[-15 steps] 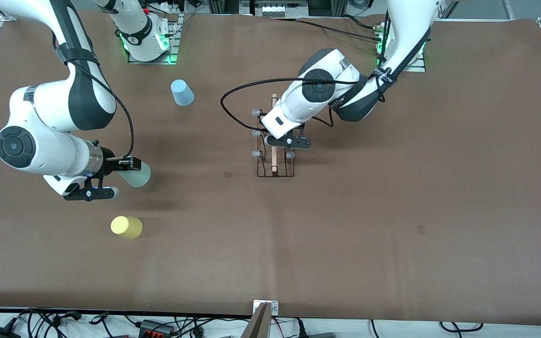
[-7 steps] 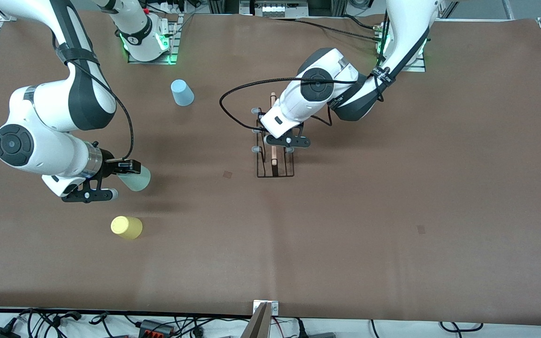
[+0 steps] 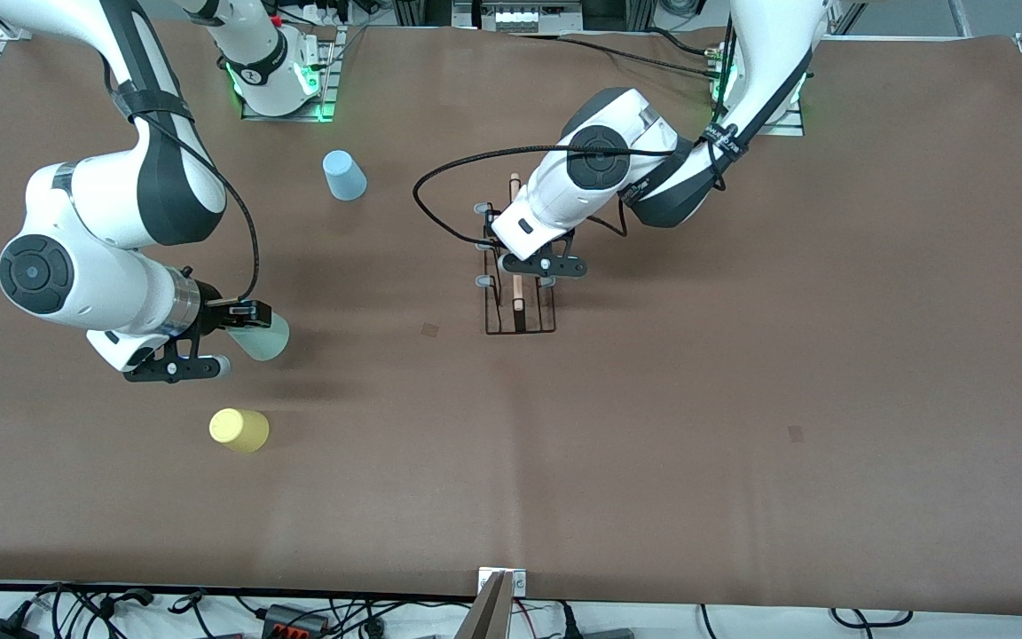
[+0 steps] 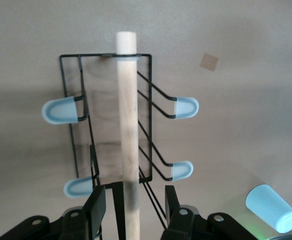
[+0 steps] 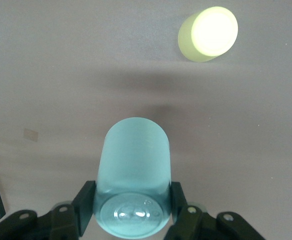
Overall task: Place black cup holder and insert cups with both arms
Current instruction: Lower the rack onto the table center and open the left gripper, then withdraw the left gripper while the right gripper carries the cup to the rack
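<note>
- Mint green plastic sits at the left of the front frame: the mint cup (image 3: pixel 260 338) is clamped between the fingers of the right gripper (image 3: pixel 236 330), lifted over bare table; nothing shows inside it.
- The yellow cup (image 3: pixel 239 429), lower left, and the light blue cup (image 3: pixel 344 175), upper left, stand mouth-down, untouched and well apart.
- At centre, the black cup holder (image 3: pixel 520 297) stands on the table, so placing looks nearly done.
- The left gripper (image 4: pixel 135 206) straddles the holder's wooden handle (image 4: pixel 127 120); its fingers look slightly parted from the rod, seemingly letting go.
- All visible pegs (image 4: pixel 62 110) are bare; my judgement is that three insertions remain.
</note>
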Tool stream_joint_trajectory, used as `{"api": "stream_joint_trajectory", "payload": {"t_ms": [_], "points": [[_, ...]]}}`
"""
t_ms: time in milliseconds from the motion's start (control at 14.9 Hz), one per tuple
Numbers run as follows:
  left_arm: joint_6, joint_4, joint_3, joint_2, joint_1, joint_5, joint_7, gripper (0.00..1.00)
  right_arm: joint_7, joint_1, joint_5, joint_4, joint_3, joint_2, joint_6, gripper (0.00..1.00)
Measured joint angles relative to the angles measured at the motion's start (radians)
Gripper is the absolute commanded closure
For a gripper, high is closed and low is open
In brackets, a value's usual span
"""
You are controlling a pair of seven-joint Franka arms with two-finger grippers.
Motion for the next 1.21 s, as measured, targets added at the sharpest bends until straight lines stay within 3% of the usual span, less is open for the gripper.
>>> {"api": "stream_joint_trajectory", "payload": {"t_ms": [202, 672, 806, 874, 941, 1008, 1209], "points": [[-0.074, 0.017, 0.001, -0.03, 0.023, 0.0, -0.005, 0.42, 0.0, 0.007, 0.001, 0.0, 0.001, 0.0, -0.001, 0.7], [-0.302, 0.027, 0.002, -0.194, 0.198, 0.005, 0.038, 0.39, 0.045, 0.118, 0.003, 0.015, 0.005, -0.009, -0.037, 0.7], [-0.367, 0.027, 0.002, -0.247, 0.27, 0.011, 0.119, 0.23, 0.052, 0.172, 0.007, 0.017, 0.006, -0.017, -0.081, 0.7], [-0.399, 0.028, 0.003, -0.272, 0.311, 0.012, 0.169, 0.22, 0.057, 0.206, 0.013, 0.017, 0.007, -0.019, -0.096, 0.7], [-0.43, 0.028, 0.003, -0.292, 0.351, 0.012, 0.208, 0.08, 0.065, 0.245, 0.031, 0.017, 0.008, -0.019, -0.103, 0.7], [-0.458, 0.028, 0.003, -0.311, 0.39, 0.012, 0.24, 0.0, 0.081, 0.282, 0.055, 0.017, 0.009, -0.019, -0.111, 0.7], [-0.537, 0.054, 0.009, -0.351, 0.465, 0.014, 0.282, 0.0, 0.097, 0.361, 0.111, 0.017, 0.009, -0.019, -0.122, 0.7]]}}
